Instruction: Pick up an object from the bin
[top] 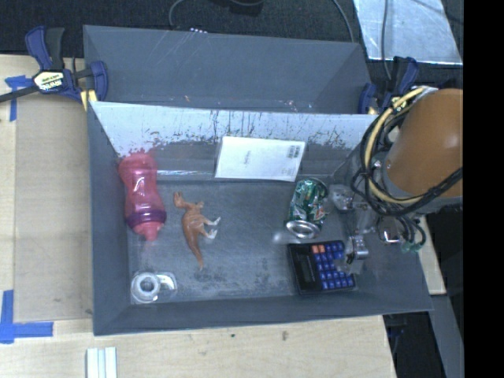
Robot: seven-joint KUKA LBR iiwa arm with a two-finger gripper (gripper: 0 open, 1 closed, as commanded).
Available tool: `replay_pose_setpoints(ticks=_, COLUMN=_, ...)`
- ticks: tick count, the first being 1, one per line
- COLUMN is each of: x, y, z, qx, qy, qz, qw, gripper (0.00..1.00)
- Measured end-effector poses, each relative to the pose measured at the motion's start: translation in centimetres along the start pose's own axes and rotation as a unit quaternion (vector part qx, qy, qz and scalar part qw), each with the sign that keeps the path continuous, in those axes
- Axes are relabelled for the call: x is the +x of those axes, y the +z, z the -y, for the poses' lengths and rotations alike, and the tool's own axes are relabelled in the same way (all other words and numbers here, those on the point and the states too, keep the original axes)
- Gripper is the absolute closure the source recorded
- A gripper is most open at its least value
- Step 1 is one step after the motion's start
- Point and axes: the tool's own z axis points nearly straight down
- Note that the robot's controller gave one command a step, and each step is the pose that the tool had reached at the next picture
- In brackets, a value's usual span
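Camera view: end effector (358,246) at the right end of the black calculator (316,268) (open or clenched, cannot tell).

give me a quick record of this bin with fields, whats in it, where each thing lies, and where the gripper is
container: grey metal bin
left: pink bottle, lying on its side
centre-left: orange-brown toy animal, lying flat
front-left corner: tape roll
back: white booklet, against the rear wall
right: crushed green can, just behind the black calculator
gripper: low on the right side, by the calculator's right end
held: nothing seen
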Motion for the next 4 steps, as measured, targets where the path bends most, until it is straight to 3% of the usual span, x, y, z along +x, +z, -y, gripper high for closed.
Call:
replay_pose_setpoints(ticks=1, x=0.0, y=0.0, z=0.0, qx=0.000, qy=0.000, qz=0.0000, qw=1.0000, gripper=0.00)
replay_pose_setpoints(ticks=2, x=-0.3, y=3.6, z=0.6, qx=0.001, qy=-0.024, qz=0.0048, qw=0.9997, gripper=0.00)
replay_pose_setpoints(ticks=3, x=-0.3, y=7.0, z=0.4, qx=0.000, qy=-0.096, qz=-0.0010, qw=0.9954, gripper=0.00)
replay_pose_setpoints(ticks=4, x=-0.7, y=10.7, z=0.3, qx=0.002, qy=-0.232, qz=0.0048, qw=0.9727, gripper=0.00)
